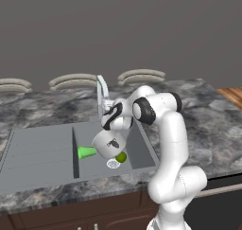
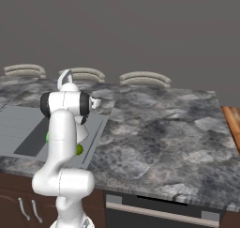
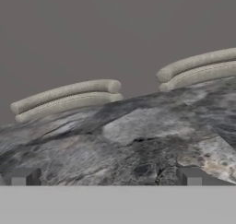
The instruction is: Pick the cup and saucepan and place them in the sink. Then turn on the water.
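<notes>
I see the arm bent low over the sink point(image 1: 42, 153), its hand hanging above the basin's right compartment, and the gripper point(image 3: 106, 177) points away across the dark marbled counter point(image 3: 138, 135) toward the far wall. From the hand camera the two fingertips point(image 3: 20, 177) stand wide apart at the bottom with bare counter between them, so I read the fingers as released and grasping nothing. The cup point(image 1: 87, 152) lies on its side on the basin floor, its wider end pointing left toward the divider between basin and drainboard, its narrow end pointing right. Just right of it, near the round drain point(image 1: 113, 163), I see a small yellow-green ball point(image 1: 121, 157), which from the right base camera peeks out beside the arm point(image 2: 79, 149). I can make out the grey saucepan in the basin, below the wrist. The faucet point(image 1: 102, 92) rises at the far edge of the sink, close behind the arm's elbow joints. The drainboard to the left is flat and ribbed. Along the far side of the counter I see pale curved stool backs point(image 3: 69, 96), and on the near side the brown cabinet fronts point(image 2: 18, 203) sit below the counter
</notes>
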